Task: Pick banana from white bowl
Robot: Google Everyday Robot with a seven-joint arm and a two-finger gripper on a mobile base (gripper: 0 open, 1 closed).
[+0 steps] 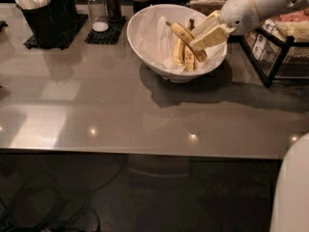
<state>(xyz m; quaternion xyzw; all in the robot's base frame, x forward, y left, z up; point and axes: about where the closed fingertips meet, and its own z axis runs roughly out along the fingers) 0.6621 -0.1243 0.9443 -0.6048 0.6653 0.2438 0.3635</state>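
Counter (96, 110), bare toward near edge | white bowl (140, 42) near far edge | tool (198, 37) above its right rim, apparently pinching banana (178, 29)

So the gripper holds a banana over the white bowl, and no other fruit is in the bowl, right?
Not quite. The gripper holds a banana over the white bowl, but more bananas lie in the bowl, as the camera view shows.
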